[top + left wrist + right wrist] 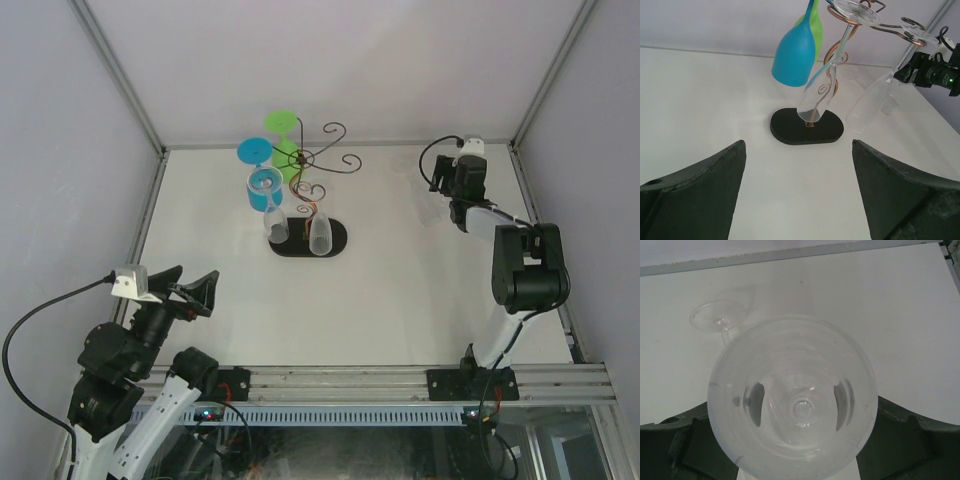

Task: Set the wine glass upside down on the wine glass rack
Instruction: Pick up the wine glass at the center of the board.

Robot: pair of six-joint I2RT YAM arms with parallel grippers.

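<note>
A clear wine glass (792,400) fills the right wrist view, its open bowl facing the camera. My right gripper (800,405) is shut on the bowl, and its dark fingers (756,402) show through the glass on both sides. From above, the right gripper (441,172) is at the back right, well away from the wine glass rack (322,160). The rack's black oval base (806,127) lies ahead of my left gripper (799,150), which stands open and empty near the front left (200,290).
Hanging upside down on the rack are a blue glass (263,185), a green glass (283,140) and two clear glasses (277,225) (320,232). Another clear glass (720,320) lies on the table beyond the held one. Walls close the back and sides.
</note>
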